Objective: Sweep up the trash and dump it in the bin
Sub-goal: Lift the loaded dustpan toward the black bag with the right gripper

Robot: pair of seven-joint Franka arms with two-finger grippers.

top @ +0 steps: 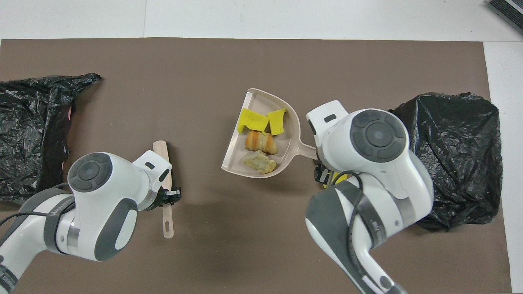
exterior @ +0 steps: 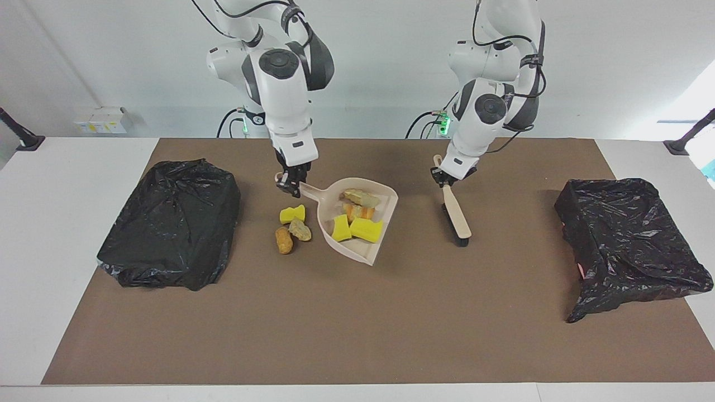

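1. Facing view shows the right pincer [exterior: 290, 184] clamped on the handle of the beige dustpan [exterior: 366, 252], which hangs lifted and tilted above the brown mat [exterior: 357, 324] on the table [exterior: 33, 251].
2. Four pieces of trash ride in the pan: two yellow sponge bits [exterior: 366, 229] toward one side and two bread-like chunks [exterior: 360, 197] toward the other.
3. Three more scraps of trash lie on the mat, at about 8 o'clock from the pan in the facing view: a yellow sponge piece [exterior: 292, 214], a tan chunk [exterior: 300, 230] and a brown chunk [exterior: 284, 240], touching or nearly so.
4. Overhead, the right arm covers most of that loose group; only a sliver of yellow shows under its wrist.
5. The left pincer [exterior: 444, 178] is closed on the wooden handle of the brush [exterior: 457, 215], which slants down with its dark bristles at or just above the mat; whether they touch I cannot tell.
6. In the facing view the brush is at 3 o'clock from the dustpan, well apart from it.
7. One black bin bag [exterior: 170, 223] sits toward the right arm's end of the table, and another black bag [exterior: 631, 240] toward the left arm's end.
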